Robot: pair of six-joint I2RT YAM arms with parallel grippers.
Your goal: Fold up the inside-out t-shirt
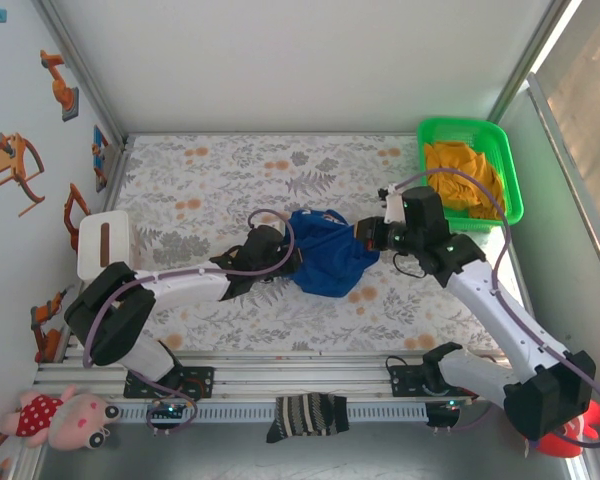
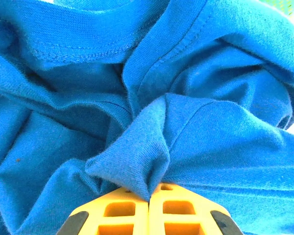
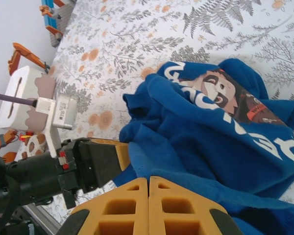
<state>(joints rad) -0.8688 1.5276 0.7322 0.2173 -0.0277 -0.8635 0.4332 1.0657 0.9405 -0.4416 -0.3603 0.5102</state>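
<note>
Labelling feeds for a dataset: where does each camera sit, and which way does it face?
Top external: above and behind, looking down at the table; left arm and right arm show.
Left wrist: behind the left gripper, facing the t-shirt it pinches.
Right wrist: behind the right gripper, shut on the t-shirt, looking toward the left gripper.
Shared by all: the t-shirt.

Royal-blue t-shirt (image 1: pixel 330 250), crumpled into a wrinkled heap near the middle of the floral surface (image 1: pixel 210 170). Seams and folds bunched together. White lettering and a cartoon-face print showing on top.
</note>
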